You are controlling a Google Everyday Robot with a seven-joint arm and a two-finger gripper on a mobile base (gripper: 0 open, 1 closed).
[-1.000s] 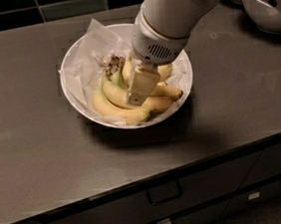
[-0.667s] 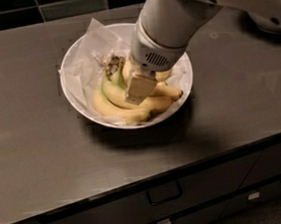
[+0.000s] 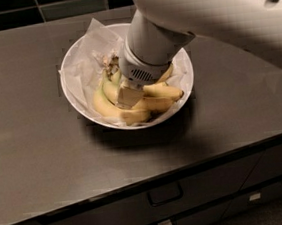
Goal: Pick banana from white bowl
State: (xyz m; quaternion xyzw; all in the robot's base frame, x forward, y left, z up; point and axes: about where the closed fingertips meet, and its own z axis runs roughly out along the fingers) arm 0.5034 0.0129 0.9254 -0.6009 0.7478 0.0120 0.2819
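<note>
Your tool [image 3: 128, 96] is down inside the white bowl [image 3: 73, 94], its pale tip set among the bananas [image 3: 161, 91] near the middle of the pile, just left of the bowl's centre. From this view you cannot tell whether the tool is wide, narrow or gripping anything. The round wrist housing [image 3: 144, 69] with its grey vent sits right above the tool and covers most of it, and only a short beige piece shows below the housing, touching or almost touching the yellow skins. The bananas lie as a bunch in the front half of the bowl, on the crumpled white paper [image 3: 87, 65] that lines it. One curved fruit runs along the left of the tool, one lies across the front below it, and two point out to the right of it, their tips toward the right rim. A small brownish scrap [image 3: 109, 62] sits on the paper behind the bunch, just up and left of the housing; you cannot make out what it is. The paper stands up past the rim at the bowl's back left. The bowl rests on the dark grey tabletop [image 3: 34, 146], toward its rear middle, and throws a shadow forward. The thick white arm [image 3: 210, 6] comes in from the upper right and hides the bowl's back right rim. Below the tabletop's front edge you see drawer fronts [image 3: 122, 217] with handles, and dark tiles [image 3: 69, 6] run behind the tabletop
</note>
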